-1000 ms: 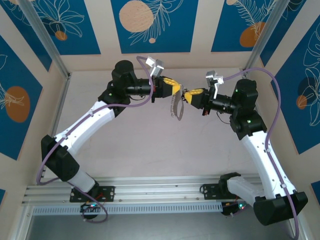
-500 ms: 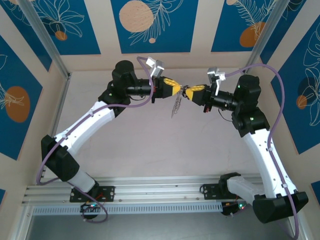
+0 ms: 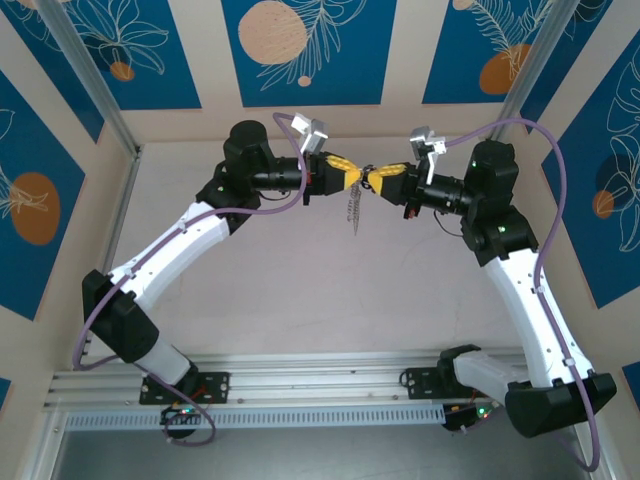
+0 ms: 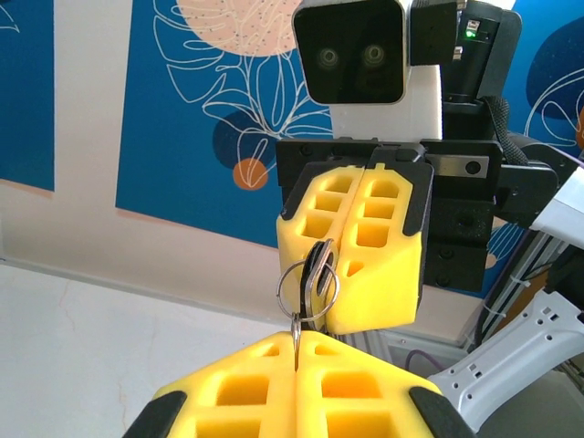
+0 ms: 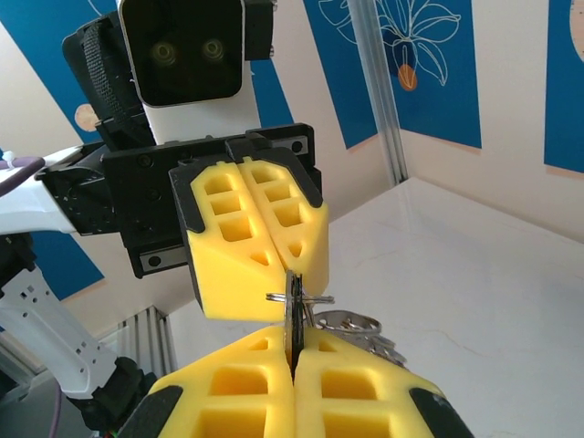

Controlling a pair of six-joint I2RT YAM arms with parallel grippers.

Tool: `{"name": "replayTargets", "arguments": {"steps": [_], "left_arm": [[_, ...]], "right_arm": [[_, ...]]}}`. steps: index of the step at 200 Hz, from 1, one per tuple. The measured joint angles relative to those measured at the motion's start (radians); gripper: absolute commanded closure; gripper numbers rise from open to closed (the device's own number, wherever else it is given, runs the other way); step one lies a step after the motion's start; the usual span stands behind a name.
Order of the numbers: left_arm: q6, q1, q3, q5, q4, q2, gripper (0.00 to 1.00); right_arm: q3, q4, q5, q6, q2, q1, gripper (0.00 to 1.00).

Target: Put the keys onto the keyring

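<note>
My left gripper [image 3: 351, 174] and right gripper [image 3: 376, 178] meet tip to tip above the middle of the table. The right gripper [image 5: 294, 343] is shut on a key [image 5: 292, 315] with a black head, held edge-on. A thin wire ring [image 4: 307, 290] passes through the key's head [image 4: 318, 266]. The left gripper [image 4: 298, 340] is shut on a thin metal part of the keyring, just below that ring. The rest of the keyring [image 3: 354, 212] hangs under the two tips, and its silvery pieces [image 5: 360, 330] dangle beside the key.
The pale table [image 3: 300, 280] lies well below both grippers. Panel walls with blue leaf prints [image 3: 300, 50] enclose it at the back and sides. An aluminium rail [image 3: 300, 385] with both arm bases runs along the near edge.
The right gripper rose and moved left until its tip met the left gripper's. The left arm held still; the hanging keyring swung slightly.
</note>
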Motion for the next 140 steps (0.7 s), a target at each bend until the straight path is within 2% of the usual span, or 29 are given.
{"name": "replayTargets", "arguments": {"steps": [89,140], "left_arm": [[-0.003,0.000,0.000,-0.006,0.005,0.000,1.00],[-0.003,0.000,0.000,-0.006,0.006,0.000,1.00]], "right_arm": [[-0.066,-0.003,0.007,0.009,-0.023,-0.024,1.00],[-0.076,-0.003,0.006,0.011,-0.023,0.011,1.00]]}}
